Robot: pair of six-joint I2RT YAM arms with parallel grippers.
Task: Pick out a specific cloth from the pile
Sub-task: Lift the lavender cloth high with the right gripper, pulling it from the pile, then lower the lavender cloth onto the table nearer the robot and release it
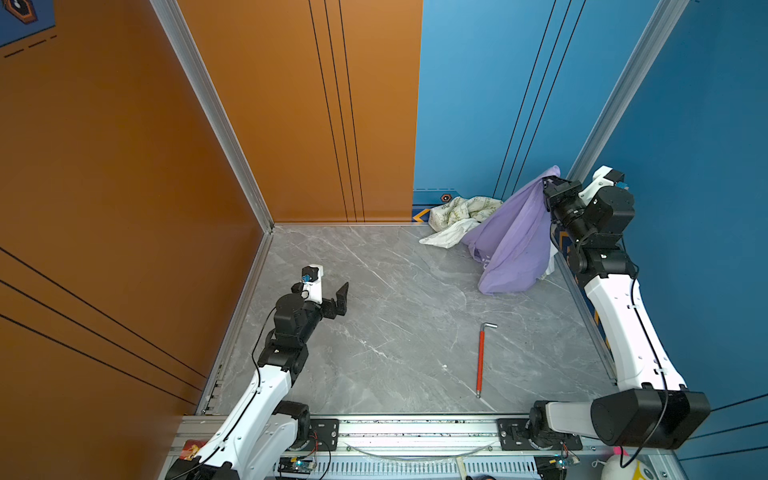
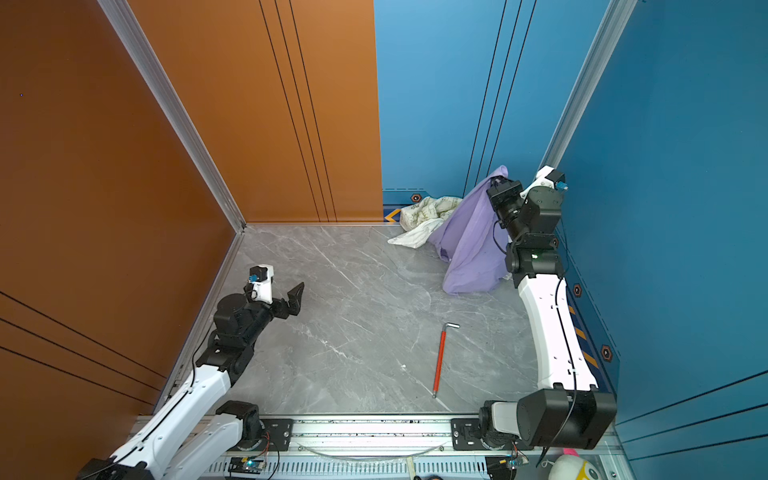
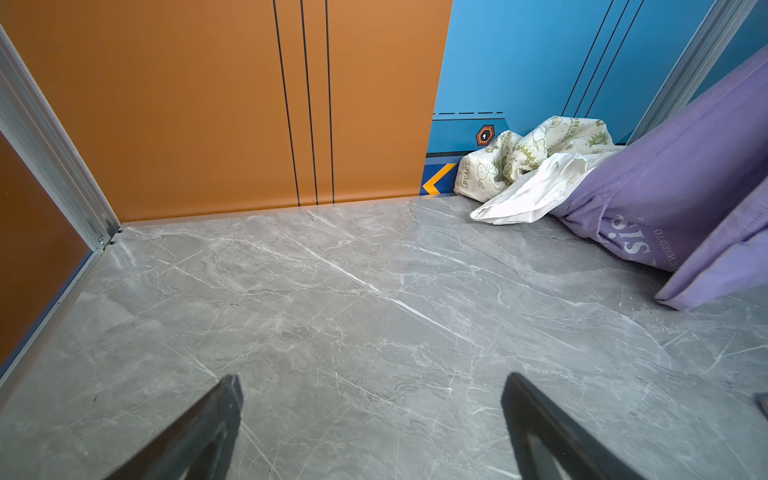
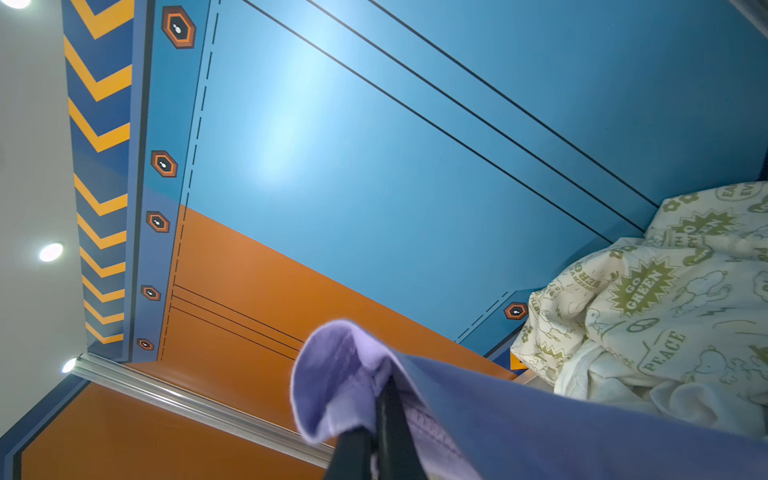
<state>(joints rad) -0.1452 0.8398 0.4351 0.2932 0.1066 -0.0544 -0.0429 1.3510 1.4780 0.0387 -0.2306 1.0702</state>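
Gripping a top corner of the cloth (image 1: 512, 241), the right tool (image 1: 545, 183) holds it raised beside the blue wall (image 1: 478, 104), hem on the grey marbled bench (image 1: 395, 311) against the pile (image 1: 459, 214). A slow pull toward open bench should part them cleanly. The left tool (image 3: 374, 415) hangs open and empty near the orange wall (image 1: 291, 104).

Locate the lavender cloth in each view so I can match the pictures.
In a top view: the cloth, back right, hanging to the table.
In a top view: the cloth, right of centre.
Left wrist: slanting down beside the white cloth.
Right wrist: close up, pinched by the right gripper.
Landmark: the cream printed cloth beside it.
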